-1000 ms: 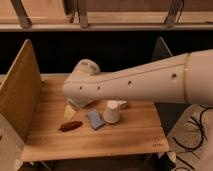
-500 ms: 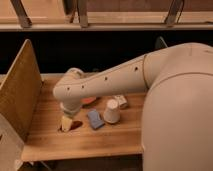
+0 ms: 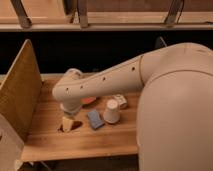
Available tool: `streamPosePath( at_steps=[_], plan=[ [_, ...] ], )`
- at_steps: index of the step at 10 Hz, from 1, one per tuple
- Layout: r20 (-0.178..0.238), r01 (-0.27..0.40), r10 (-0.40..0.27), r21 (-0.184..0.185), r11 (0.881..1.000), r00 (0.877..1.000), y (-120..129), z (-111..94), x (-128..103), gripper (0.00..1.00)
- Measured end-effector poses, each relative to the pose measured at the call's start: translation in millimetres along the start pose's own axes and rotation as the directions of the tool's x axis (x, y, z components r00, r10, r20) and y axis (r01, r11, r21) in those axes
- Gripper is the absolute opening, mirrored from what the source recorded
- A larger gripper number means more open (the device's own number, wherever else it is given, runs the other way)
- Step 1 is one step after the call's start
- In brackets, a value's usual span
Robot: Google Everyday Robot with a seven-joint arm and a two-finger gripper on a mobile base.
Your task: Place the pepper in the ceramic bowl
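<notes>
One small pepper [image 3: 76,125] lies on the table [image 3: 60,145], partly under the gripper [image 3: 67,123], whose jaws stand wide apart, with the bowl [image 3: 90,101] just behind. It looks light, smooth and slightly soft, so a gentle pinch across its thick middle seems safest.

Cream-white arm [image 3: 115,77], smooth bulky rounded segments, small dark dots along it; pale gripper [image 3: 66,123] at its lower-left end.

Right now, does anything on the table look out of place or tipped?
Only the white cup, standing upside down beside the blue block. Nothing spilled. The pincer hangs at the pepper, front left.
</notes>
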Motion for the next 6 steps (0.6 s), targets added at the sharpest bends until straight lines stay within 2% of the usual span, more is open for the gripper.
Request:
streamPosePath(
  at_steps=[2,4,6],
  plan=[
    [-0.027,0.105,-0.105,0.009,0.994,0.994,4.5,23.5,-17.5,0.8],
    [-0.072,0.19,-0.188,0.023,0.981,0.979,2.9,46.2,-28.6,0.8],
    [-0.092,0.226,-0.223,0.03,0.974,0.97,0.1,62.9,-33.7,0.8]
  ],
)
